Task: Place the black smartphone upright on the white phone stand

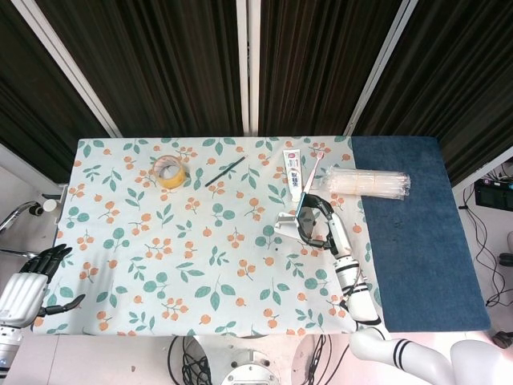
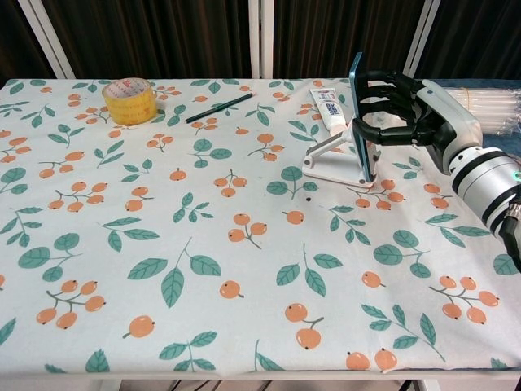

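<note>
Smartphone [image 2: 360, 116] seating is the step in hand: the black slab stands on edge over the white phone stand [image 2: 335, 164], at about two o'clock on the leaf-and-berry tablecloth [image 2: 203, 244], gripped by the right hand [image 2: 404, 107]. In the chest view its lower end is down at the stand's base plate, but I cannot tell whether it already sits behind the lip or leans on the sloped prop.

To do this well, my judgement is that the phone's bottom edge should settle fully into the lip and its back come to lie against the prop before any finger loosens. The stand looks light and may skate on the cloth, so pressure should go straight down, not sideways toward nine o'clock. Letting go calls for a slow, even spread of the fingers; a finger dragging on the phone's edge could tip it off toward the toothpaste tube [image 2: 327, 108], which lies just beyond at twelve o'clock.

Right arm: it reaches in from four o'clock, forearm low over the table, the hand's dark fingers wrapped around the phone's far edge.

Left hand [image 1: 28, 282]: it hangs off the table's edge at about eight o'clock, fingers apart, holding nothing, well apart from the work.
</note>
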{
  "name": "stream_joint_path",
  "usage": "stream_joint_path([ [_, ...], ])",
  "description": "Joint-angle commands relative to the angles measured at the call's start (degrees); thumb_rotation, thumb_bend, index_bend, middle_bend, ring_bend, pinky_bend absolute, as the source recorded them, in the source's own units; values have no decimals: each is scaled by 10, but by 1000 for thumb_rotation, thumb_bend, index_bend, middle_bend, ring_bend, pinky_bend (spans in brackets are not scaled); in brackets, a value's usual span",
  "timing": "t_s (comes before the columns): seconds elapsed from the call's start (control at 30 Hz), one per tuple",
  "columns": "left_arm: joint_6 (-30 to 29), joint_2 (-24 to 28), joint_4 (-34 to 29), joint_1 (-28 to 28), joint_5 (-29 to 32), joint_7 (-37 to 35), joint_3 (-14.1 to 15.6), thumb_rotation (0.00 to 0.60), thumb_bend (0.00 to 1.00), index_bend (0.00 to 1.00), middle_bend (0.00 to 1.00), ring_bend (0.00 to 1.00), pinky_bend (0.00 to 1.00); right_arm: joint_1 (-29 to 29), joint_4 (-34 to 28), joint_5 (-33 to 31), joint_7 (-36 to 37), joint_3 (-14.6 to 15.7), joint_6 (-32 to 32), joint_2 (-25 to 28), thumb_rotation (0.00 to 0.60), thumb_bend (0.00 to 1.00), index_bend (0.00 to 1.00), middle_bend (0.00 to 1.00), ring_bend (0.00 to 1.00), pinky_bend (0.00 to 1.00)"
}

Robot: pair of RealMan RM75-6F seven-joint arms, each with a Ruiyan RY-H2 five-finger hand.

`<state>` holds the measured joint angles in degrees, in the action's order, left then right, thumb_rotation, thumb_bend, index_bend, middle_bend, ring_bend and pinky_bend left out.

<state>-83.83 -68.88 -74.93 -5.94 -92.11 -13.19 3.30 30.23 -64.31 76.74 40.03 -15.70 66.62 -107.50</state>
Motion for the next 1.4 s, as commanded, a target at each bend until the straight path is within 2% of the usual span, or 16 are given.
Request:
stream_joint_path([
  [0.03,0,0,0,0,0,0,0,325,152,97,72,105,218,0,2,1,1,1,0,-1,600,331,482,235,309,0],
  [1.2,4,-1,2,1,4,-1,-1,329,152,97,72,105,219,2,10,-2,5,-1,-12,-1,600,327,479,229,300,0],
  [1.27,4,-1,2,1,4,-1,-1,328,152,97,72,105,219,2,9,-2,1,0,-14,1,600,311,445,222,277,0],
  [1.4,4,0,2,1,4,0,-1,329,153,97,72,105,219,4,2,-2,-3,4,-26,7,600,253,273,190,194,0],
])
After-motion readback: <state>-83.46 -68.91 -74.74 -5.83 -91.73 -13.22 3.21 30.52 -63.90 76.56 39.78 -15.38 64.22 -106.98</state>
